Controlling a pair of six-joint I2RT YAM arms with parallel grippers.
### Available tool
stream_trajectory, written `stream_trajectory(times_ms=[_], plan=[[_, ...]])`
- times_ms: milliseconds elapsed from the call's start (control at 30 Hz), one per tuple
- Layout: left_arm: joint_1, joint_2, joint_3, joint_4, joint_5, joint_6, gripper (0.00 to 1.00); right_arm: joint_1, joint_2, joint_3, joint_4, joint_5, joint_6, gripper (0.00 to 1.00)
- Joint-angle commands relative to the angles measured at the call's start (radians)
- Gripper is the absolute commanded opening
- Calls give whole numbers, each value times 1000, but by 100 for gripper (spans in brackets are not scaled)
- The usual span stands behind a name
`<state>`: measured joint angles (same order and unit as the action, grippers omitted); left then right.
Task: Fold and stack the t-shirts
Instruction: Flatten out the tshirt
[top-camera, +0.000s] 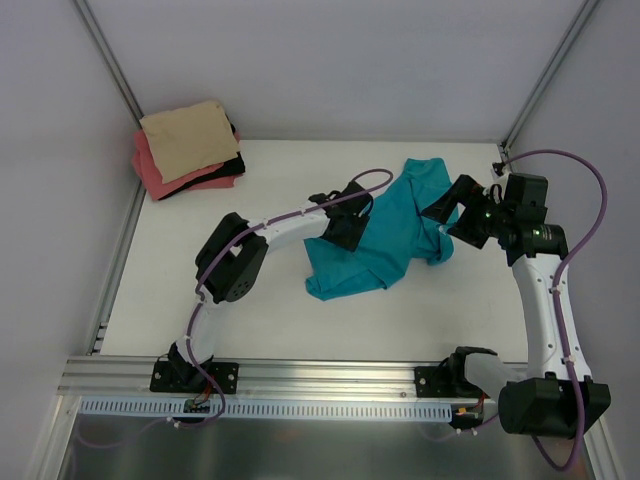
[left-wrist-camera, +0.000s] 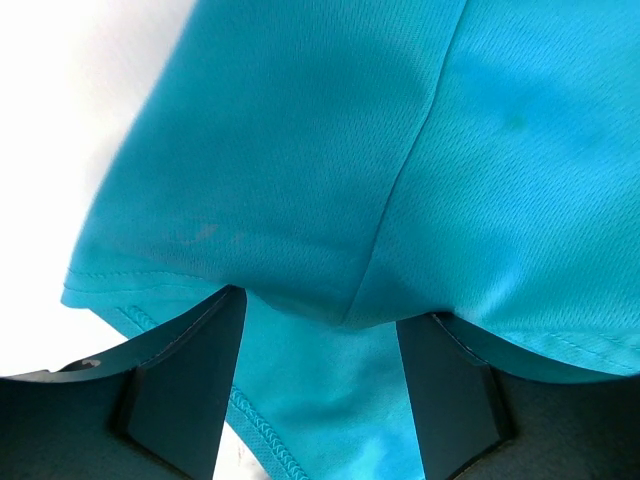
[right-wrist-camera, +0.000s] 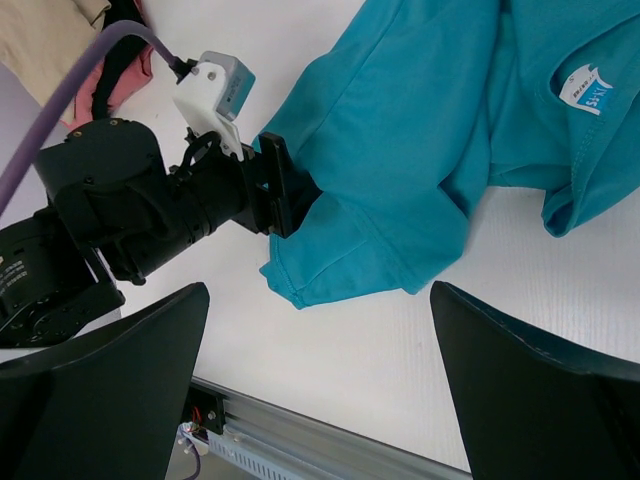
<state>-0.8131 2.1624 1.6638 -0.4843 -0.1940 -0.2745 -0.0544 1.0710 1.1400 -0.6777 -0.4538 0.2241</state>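
Observation:
The teal t-shirt lies crumpled in the middle of the white table, and its white neck label shows in the right wrist view. My left gripper is at the shirt's left edge. Its jaws stand apart, with teal cloth between them and draped over the fingertips. My right gripper hovers open above the shirt's right side with nothing between its fingers. The tan t-shirt lies folded on the coral-pink t-shirt at the back left corner.
A black piece of cloth pokes out of the stack at the back left. An aluminium rail runs along the near edge. Walls close in the table on the left, back and right. Purple cables loop off both arms.

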Motion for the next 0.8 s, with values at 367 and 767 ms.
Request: stream_trajectory(times_ms=[367,767], plan=[[-14,2,120,-5,-48,35,61,13,18,26,24,-26,7,99],[-14,1,86,7,-4,46,0,13,23,24,21,-22,7,100]])
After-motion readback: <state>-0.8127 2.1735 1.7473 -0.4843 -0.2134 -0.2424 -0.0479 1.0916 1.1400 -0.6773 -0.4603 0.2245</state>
